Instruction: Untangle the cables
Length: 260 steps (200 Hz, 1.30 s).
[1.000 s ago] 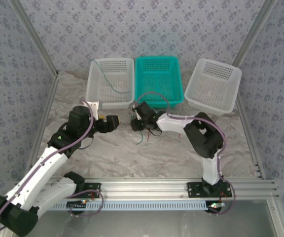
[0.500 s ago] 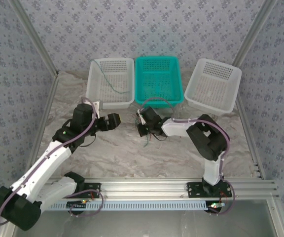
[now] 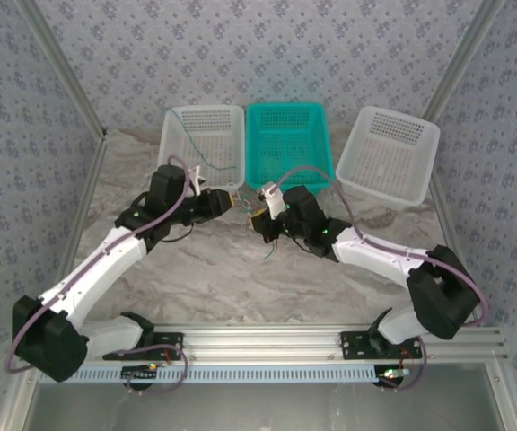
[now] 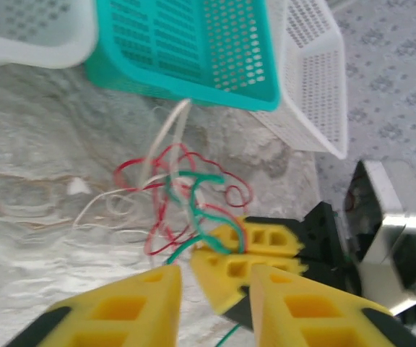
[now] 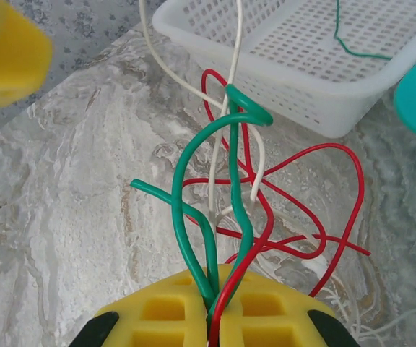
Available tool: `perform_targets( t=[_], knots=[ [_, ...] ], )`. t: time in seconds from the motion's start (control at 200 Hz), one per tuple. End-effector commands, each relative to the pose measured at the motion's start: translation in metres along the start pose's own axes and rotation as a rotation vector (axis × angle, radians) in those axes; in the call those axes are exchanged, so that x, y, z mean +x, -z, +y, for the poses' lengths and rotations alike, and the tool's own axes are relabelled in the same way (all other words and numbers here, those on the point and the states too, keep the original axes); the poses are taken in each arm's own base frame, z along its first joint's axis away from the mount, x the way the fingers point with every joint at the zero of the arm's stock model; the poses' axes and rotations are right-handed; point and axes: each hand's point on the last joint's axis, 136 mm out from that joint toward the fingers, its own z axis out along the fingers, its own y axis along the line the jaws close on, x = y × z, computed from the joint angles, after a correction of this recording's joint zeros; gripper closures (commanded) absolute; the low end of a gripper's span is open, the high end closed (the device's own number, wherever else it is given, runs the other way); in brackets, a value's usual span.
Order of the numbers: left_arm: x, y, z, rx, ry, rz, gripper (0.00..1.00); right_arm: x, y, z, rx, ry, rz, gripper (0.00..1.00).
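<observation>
Two arms meet at the centre of the overhead frame, above a marbled surface (image 3: 196, 278). The left pincer (image 3: 227, 201) and right pincer (image 3: 258, 220) stand tip to tip, and the cables (image 3: 273, 247) dangle as thin strands just below the right one. Three baskets line the upper frame: a white basket (image 3: 187, 187) at left holding a loose green wire (image 3: 206, 162), a teal basket (image 3: 290, 182) in the middle, and a second white basket (image 3: 380, 193) at right.

Left wrist view: the left pincer's yellow fingers (image 4: 121, 311) stand spread along the bottom edge. The right pincer (image 4: 206, 249) sits in the gap ahead of them. The red, green and cream cables (image 4: 179, 191) loop at frame centre, in front of the teal basket (image 4: 193, 79).

Right wrist view: the right pincer (image 5: 214, 296), at bottom centre, is pressed together, pinching green and red cables (image 5: 234, 159). The tangle rises to frame centre, before the white basket (image 5: 302, 108) at upper right.
</observation>
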Motion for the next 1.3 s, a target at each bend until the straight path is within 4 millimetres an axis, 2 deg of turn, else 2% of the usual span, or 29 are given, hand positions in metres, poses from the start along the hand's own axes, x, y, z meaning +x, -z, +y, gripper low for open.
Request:
perform_targets(
  t=[0.0, 0.085, 0.215, 0.345, 0.43, 0.55, 0.64, 0.764, 0.874, 0.984, 1.294],
  knots=[
    [-0.006, -0.004, -0.02, 0.032, -0.008, 0.007, 0.74, 0.005, 0.007, 0.0, 0.079, 0.121, 0.012, 0.96],
    [-0.005, -0.012, -0.017, 0.012, -0.002, 0.012, 0.75, 0.006, 0.009, -0.003, 0.165, 0.204, 0.01, 0.96],
    [-0.002, -0.02, -0.002, -0.066, -0.015, 0.021, 0.74, 0.005, 0.011, 0.007, 0.21, 0.317, 0.002, 0.97],
    [-0.001, -0.023, 0.01, -0.123, -0.017, 0.022, 0.6, -0.003, 0.015, 0.013, 0.235, 0.348, -0.028, 0.97],
    [0.0, -0.022, 0.016, -0.152, -0.036, 0.021, 0.58, -0.007, 0.017, 0.012, 0.269, 0.372, -0.043, 0.97],
    [0.013, -0.029, 0.005, -0.087, -0.117, 0.108, 0.66, -0.008, 0.02, 0.016, 0.266, 0.393, -0.053, 0.98],
    [0.025, -0.033, -0.007, -0.024, -0.176, 0.177, 0.67, -0.01, 0.023, 0.019, 0.239, 0.383, -0.063, 1.0],
    [0.027, -0.038, -0.001, -0.04, -0.167, 0.181, 0.66, -0.014, 0.026, 0.025, 0.206, 0.369, -0.079, 1.0],
    [0.025, -0.043, 0.0, -0.04, -0.141, 0.171, 0.52, -0.013, 0.024, 0.029, 0.174, 0.368, -0.077, 1.0],
    [0.02, -0.043, -0.005, -0.016, -0.128, 0.147, 0.51, -0.009, 0.023, 0.029, 0.168, 0.369, -0.061, 1.0],
    [0.011, -0.032, -0.014, -0.01, -0.146, 0.104, 0.93, 0.003, 0.019, 0.015, 0.211, 0.352, -0.011, 0.99]
  ],
)
